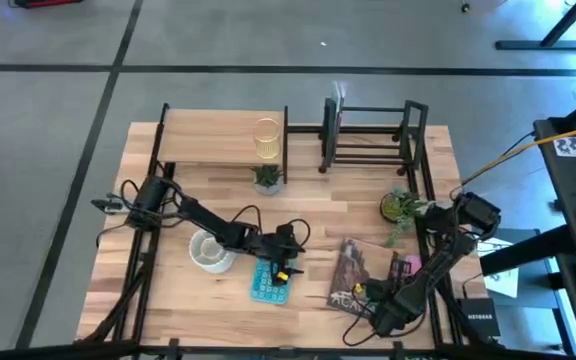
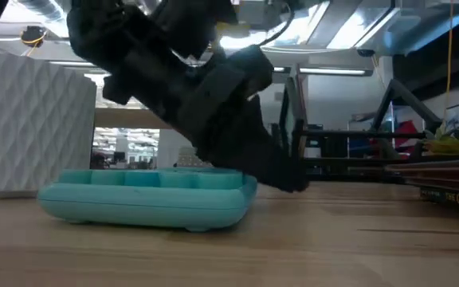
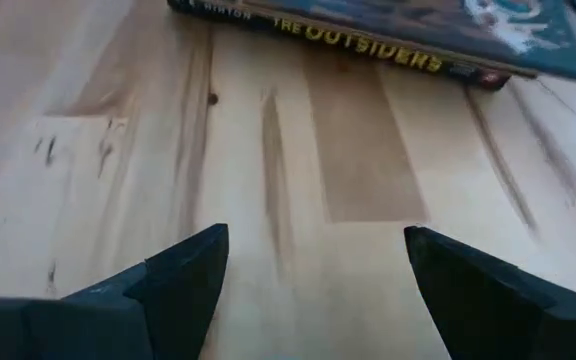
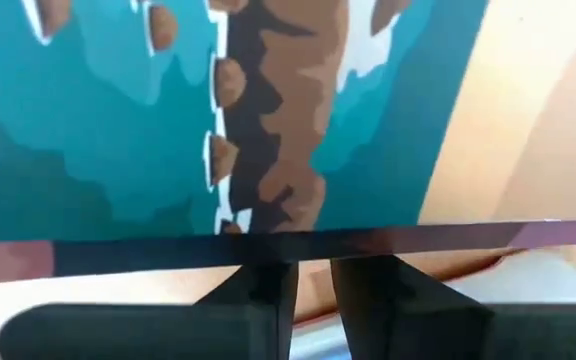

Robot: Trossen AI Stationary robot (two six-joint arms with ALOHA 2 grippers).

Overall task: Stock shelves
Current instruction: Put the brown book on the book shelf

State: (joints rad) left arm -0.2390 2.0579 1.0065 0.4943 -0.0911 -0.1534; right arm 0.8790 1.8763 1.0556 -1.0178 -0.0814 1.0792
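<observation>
The shelves stand along the table's far edge: a light-wood board unit point(image 1: 218, 140) carrying a yellowish glass point(image 1: 266, 140), and a black bar rack point(image 1: 368, 135). A teal calculator lies flat on the table. My left gripper point(image 3: 313, 270) hovers open just right of the calculator's far end point(image 2: 245, 187), over bare wood. A book point(image 1: 358, 272) with a teal and brown cover lies to its right. My right gripper point(image 4: 313, 280) is shut at the book's near edge. My right gripper's shut fingertips point(image 4: 268, 275) meet the book's dark edge point(image 4: 298, 245), lying across it and coming from the table's near right. The edge hides the very tips, so I cannot tell whether they sit under it or only against it.
A white bowl point(image 1: 211, 250) sits left of the calculator under my left arm. One small potted plant point(image 1: 266, 180) stands before the wood shelf, and another point(image 1: 400, 208) by my right arm's base. The book's spine point(image 3: 368, 45) lies ahead of my left gripper.
</observation>
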